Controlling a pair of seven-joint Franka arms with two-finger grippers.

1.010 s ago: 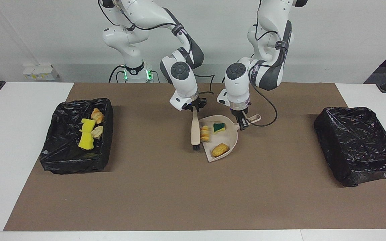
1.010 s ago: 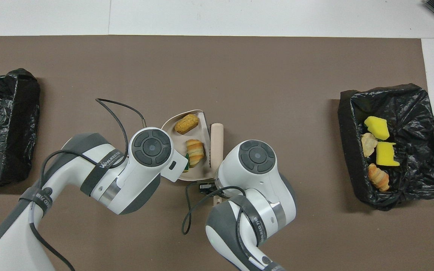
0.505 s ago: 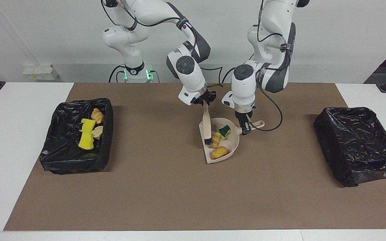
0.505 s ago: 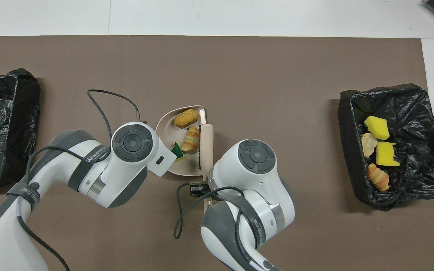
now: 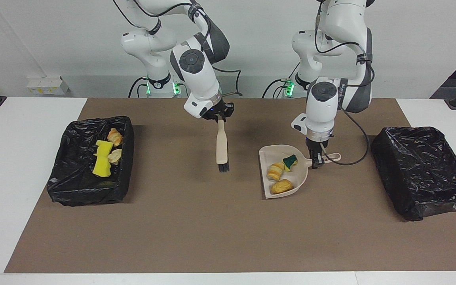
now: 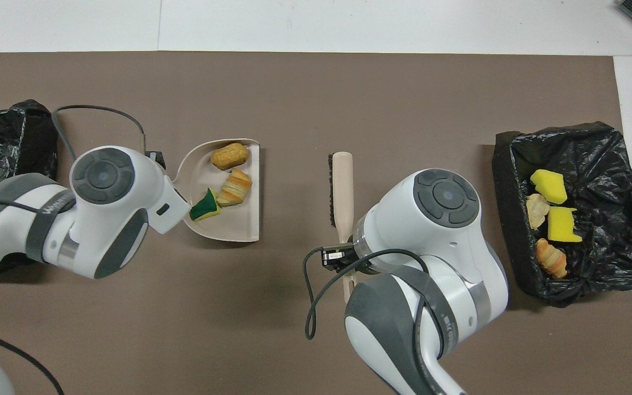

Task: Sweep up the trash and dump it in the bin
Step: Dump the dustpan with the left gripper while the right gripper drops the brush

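The left gripper (image 5: 317, 161) pinches the dustpan (image 5: 281, 171) handle, three scraps (image 5: 282, 175) inside; at the dustpan's three o'clock, the right gripper (image 5: 219, 116) clamps the brush (image 5: 222, 147).

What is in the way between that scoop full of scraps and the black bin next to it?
Only the left arm itself. The left gripper holds the dustpan by its handle, with three scraps in it; that arm and bare brown mat lie between it and the empty bin.

Three scraps (image 5: 280, 175) in the dustpan (image 5: 269, 153) mid-table, apparently lifted; brush (image 5: 222, 147) beside it, toward the right arm's end.
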